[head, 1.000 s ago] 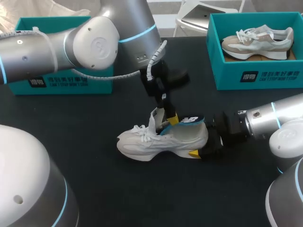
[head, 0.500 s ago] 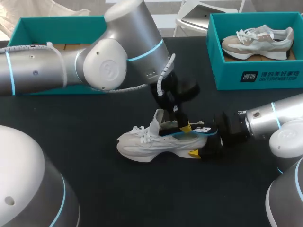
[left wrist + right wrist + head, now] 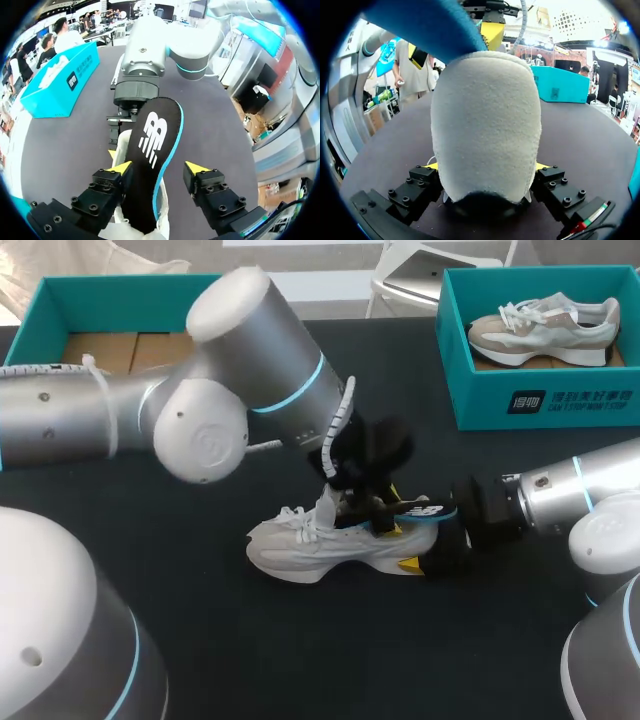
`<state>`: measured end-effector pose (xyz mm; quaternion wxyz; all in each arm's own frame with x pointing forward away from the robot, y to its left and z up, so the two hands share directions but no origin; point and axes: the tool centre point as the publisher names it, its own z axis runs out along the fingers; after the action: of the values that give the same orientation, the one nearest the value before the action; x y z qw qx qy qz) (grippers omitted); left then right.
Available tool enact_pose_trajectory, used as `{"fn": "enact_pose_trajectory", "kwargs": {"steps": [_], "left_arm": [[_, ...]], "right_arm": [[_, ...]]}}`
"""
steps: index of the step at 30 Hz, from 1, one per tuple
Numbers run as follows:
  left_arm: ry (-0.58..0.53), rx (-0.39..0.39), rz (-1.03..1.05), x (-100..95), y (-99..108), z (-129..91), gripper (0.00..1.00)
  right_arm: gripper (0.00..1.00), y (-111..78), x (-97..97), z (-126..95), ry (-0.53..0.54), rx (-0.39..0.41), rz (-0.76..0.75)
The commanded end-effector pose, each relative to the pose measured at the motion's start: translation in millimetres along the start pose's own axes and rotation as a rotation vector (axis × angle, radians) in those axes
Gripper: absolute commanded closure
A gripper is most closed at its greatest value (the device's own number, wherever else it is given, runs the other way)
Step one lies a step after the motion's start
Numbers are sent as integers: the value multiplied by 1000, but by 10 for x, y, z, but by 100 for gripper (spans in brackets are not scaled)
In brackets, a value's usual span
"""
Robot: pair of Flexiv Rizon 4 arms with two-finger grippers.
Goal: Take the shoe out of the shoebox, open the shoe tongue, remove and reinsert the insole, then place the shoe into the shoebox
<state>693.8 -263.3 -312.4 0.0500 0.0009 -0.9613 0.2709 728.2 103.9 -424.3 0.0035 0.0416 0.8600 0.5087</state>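
The white sneaker (image 3: 330,540) stands mid-table (image 3: 300,660), toe to the left, its heel clamped between the right gripper's (image 3: 487,165) fingers. The black insole (image 3: 150,150) juts from its opening, lying between the left gripper's (image 3: 156,169) spread fingers and touching only one. A teal shoebox (image 3: 60,300) sits far left.

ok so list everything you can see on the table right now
shoe: one, white, on its sole mid-table, heel toward the right arm
insole: one, black with a blue edge, sticking out of the shoe's opening over the heel
left box: one, teal, back left corner, no shoe visible in it
right box: one, teal, back right corner
second shoe: one, beige and white, lying inside the right box
table: one, black
left gripper: one, yellow tips, open, insole between its fingers
right gripper: one, yellow tips, shut on the shoe's heel
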Motion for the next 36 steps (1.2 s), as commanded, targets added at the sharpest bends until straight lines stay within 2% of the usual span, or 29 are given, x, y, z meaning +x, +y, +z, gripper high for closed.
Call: {"fn": "enact_pose_trajectory", "kwargs": {"steps": [1, 7, 14, 17, 21, 27, 31, 36], "left_arm": [[-86, 17, 8, 81, 70, -36, 0], [-211, 11, 36, 53, 24, 7, 0], [-321, 12, 5, -244, -59, 26, 0], [-358, 10, 12, -304, -101, 38, 1], [-373, -7, 54, -318, -129, 95, 6], [-389, -15, 97, -267, -62, 119, 16], [-411, -14, 124, -291, -4, 152, 27], [-435, -5, 129, -328, 15, 160, 31]], "right_arm": [[100, 12, 2, 13, -1, 5, 1], [100, 12, 2, 13, -1, 5, 1], [100, 12, 2, 13, -1, 5, 1], [100, 12, 2, 13, -1, 5, 1], [100, 12, 2, 13, -1, 5, 1], [100, 12, 2, 13, -1, 5, 1], [100, 12, 2, 13, -1, 5, 1], [100, 12, 2, 13, -1, 5, 1]]}}
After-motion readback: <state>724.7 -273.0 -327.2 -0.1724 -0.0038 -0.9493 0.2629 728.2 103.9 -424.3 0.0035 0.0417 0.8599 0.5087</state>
